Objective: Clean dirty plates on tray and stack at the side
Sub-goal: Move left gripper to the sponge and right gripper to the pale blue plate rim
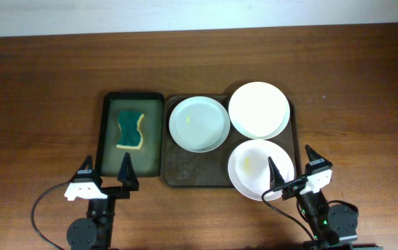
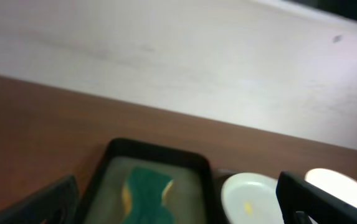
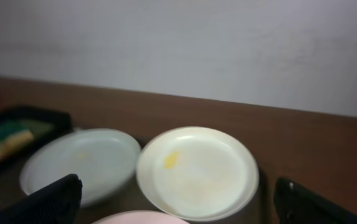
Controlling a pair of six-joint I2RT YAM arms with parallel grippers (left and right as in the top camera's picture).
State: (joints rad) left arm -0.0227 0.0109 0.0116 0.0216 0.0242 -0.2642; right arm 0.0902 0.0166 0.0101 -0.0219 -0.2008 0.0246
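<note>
Plates (image 1: 258, 110), three of them, lie on the tray (image 1: 185, 170) in the middle of the bench (image 1: 46, 83). The left plate (image 1: 199, 123) sits wholly inside the rim and carries a small yellow spot. The far plate (image 1: 268, 104) lies at the tray's far right corner and hangs over its rim; the right wrist view shows a yellow smear on it (image 3: 197, 171). The near plate (image 1: 254, 173) has a yellow smear left of its middle and juts past the tray's near edge, its far edge touching or just under the far plate. Just left of the tray lies a green tray (image 1: 151, 149) with a sponge (image 1: 130, 130), green on yellow, lying in it. The left jaws stand apart and hold nothing, above the bench just before the green tray's near edge. The right jaws are also apart and empty, at the near right corner of the tray, with one finger (image 1: 274, 177) over the near plate and the other off to its right.
</note>
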